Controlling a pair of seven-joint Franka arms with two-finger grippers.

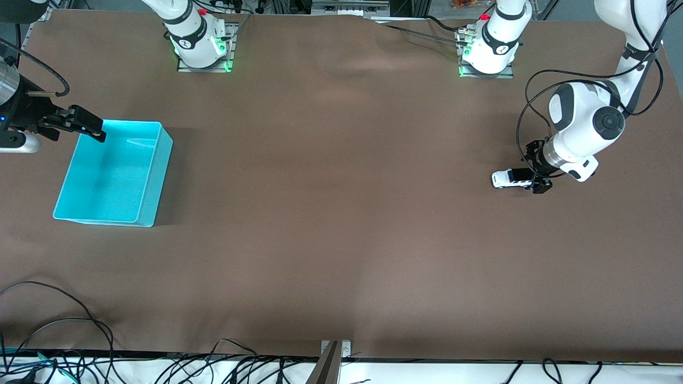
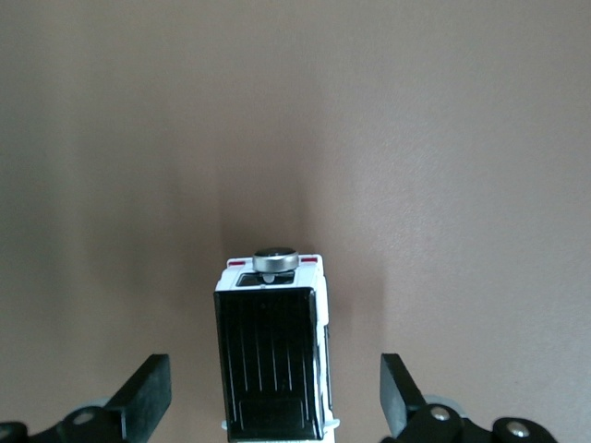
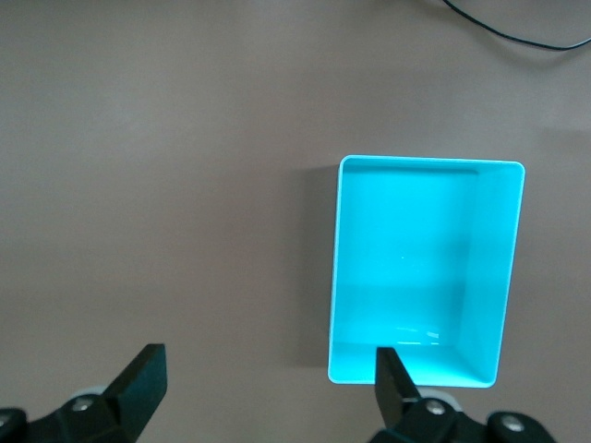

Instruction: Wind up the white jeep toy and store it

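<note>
Front view first: we see the white jeep toy (image 1: pixel 511 179) resting on the brown table (image 1: pixel 331 224) toward the left arm's end, well apart from the cyan bin (image 1: pixel 155 176), which sits toward the right arm's end; the left gripper (image 1: pixel 536 176) is still above the jeep, its fingers over the car's end nearest the arm; the right gripper (image 1: pixel 80 124) hangs over the bin's edge and waits; the bin holds nothing.

Left wrist view: we look down along the white jeep toy (image 2: pixel 273 355), its black roof lying between the two fingertips (image 2: pixel 148 388); the jaws stand wide, with bare table showing on each side of the body, so nothing is gripped yet; a small round grey piece sits at the car's end away from the gripper; we judge the step in hand to be the grasp that precedes winding; to do it well we would centre the body between the pads, since the gaps look nearly even but the car sits slightly off the midline, and close on the flat sides rather than the wheels, so the car does not twist or roll away.

Right wrist view: we see the right gripper (image 3: pixel 268 388) spread wide and holding nothing, with the cyan bin (image 3: pixel 499 277) below it, one finger overlapping its rim.
</note>
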